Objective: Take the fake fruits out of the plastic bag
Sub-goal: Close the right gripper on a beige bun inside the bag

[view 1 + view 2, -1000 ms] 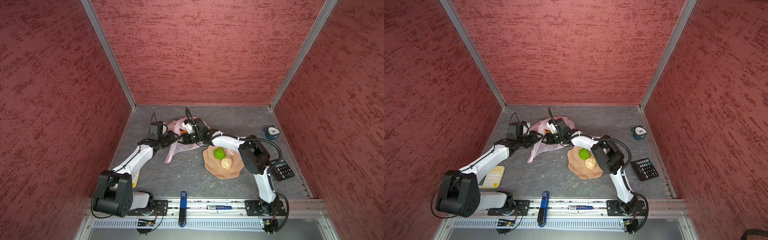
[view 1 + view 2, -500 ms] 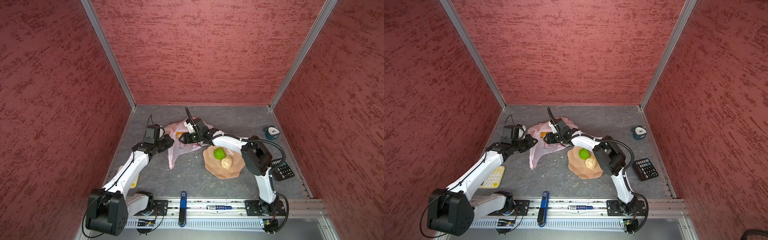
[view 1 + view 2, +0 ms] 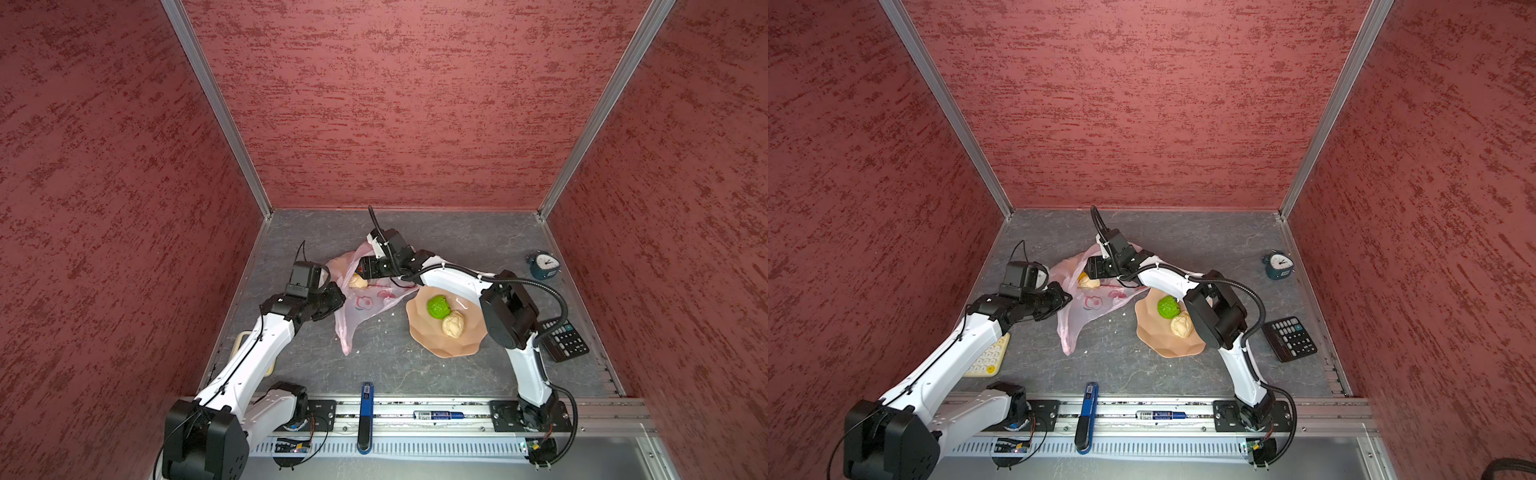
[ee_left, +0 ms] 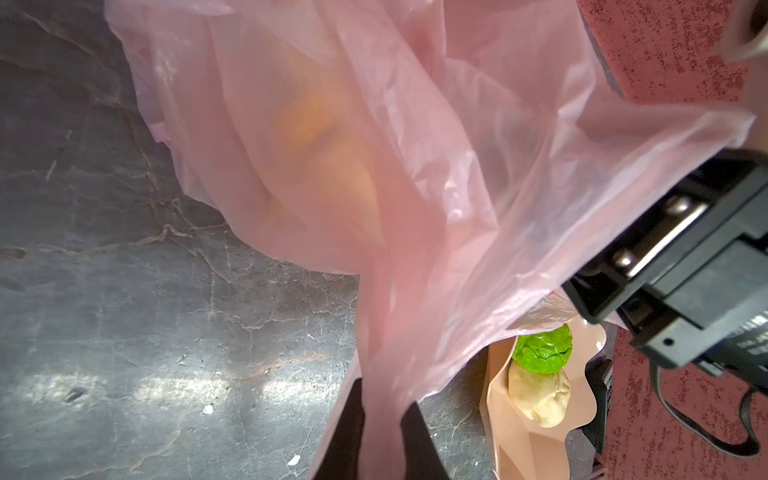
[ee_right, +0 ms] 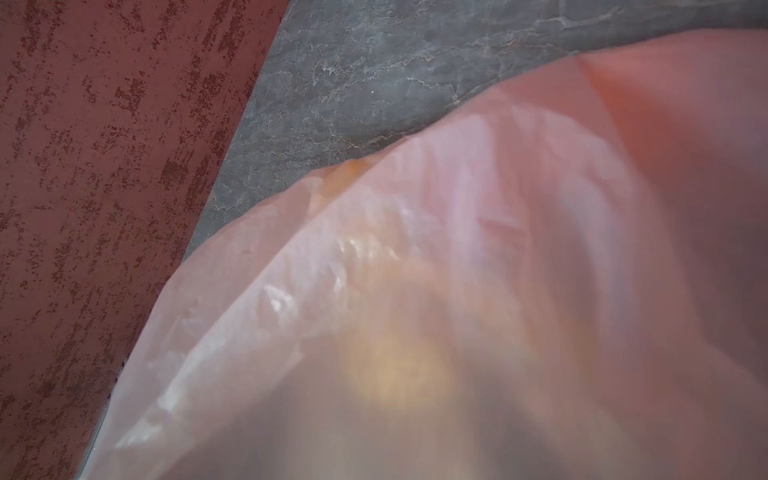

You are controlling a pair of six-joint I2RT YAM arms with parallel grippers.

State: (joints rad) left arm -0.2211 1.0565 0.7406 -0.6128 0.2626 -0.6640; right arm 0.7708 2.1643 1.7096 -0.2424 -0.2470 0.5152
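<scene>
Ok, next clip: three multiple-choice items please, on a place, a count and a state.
1. Where is the green ball? A beside the clock; B on the dish; C on the calculator.
2. How many things lie on the dish? A two; B four; C none.
3. The left gripper is: A wide open; B holding the clock; C shut on the bag.
Key: B, it sits there beside the cream ball; A, green and cream only; C, film pinched between its fingers.
</scene>
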